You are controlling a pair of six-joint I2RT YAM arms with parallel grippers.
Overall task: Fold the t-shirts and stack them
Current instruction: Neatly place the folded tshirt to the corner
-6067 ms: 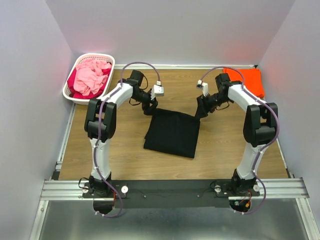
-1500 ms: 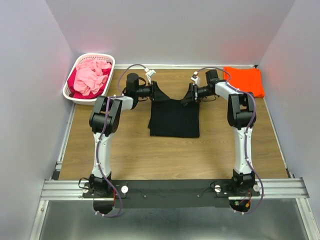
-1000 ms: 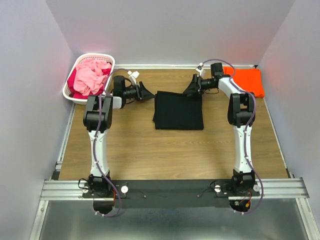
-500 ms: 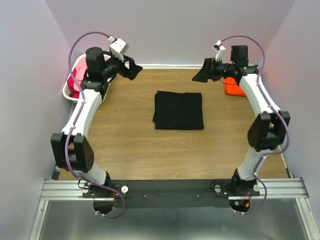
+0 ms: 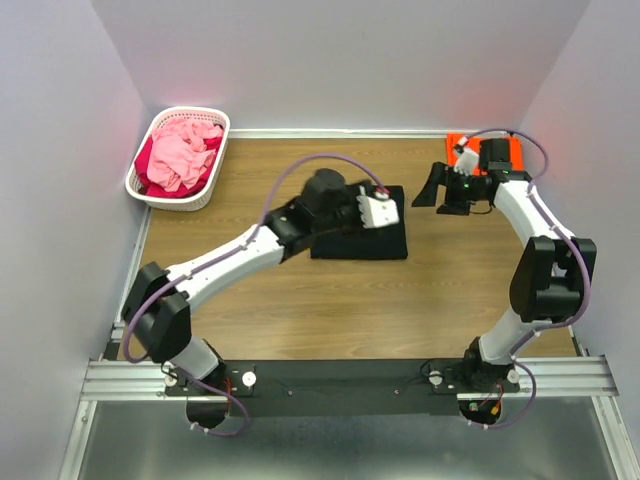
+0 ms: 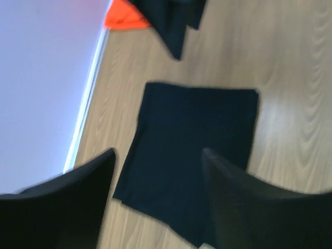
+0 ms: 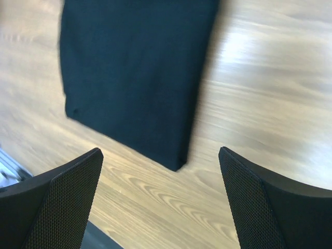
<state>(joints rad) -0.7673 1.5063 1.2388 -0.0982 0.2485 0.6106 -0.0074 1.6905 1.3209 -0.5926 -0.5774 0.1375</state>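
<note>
left pincer (image 6: pixel 155 202) hangs over the folded black cloth t-shirt (image 5: pixel 372 243), fingers spread and gripping nothing. right pincer (image 7: pixel 161 202) is spread wide as well, empty, pointing toward that shirt from its right side. the black shirt lies as a neat rectangle near the middle of the wooden table (image 5: pixel 300 310). the bright orange cloth t-shirt (image 6: pixel 124 18) lies folded in the far right corner, partly under the right arm in the overhead view.

risks, as i judge them: a pinch that catches only the top layer would pull the fold open when the shirt is lifted. one-sided lifting would let the loose half sag and unroll. the right arm sits above the stacking spot, so carrying the black shirt there could bring the two arms together.

count: one black shirt, one orange shirt, two pincers, one white lattice plastic basket (image 5: pixel 140 186) holding pink and red cloth (image 5: pixel 180 155); how many pieces i cannot tell.
</note>
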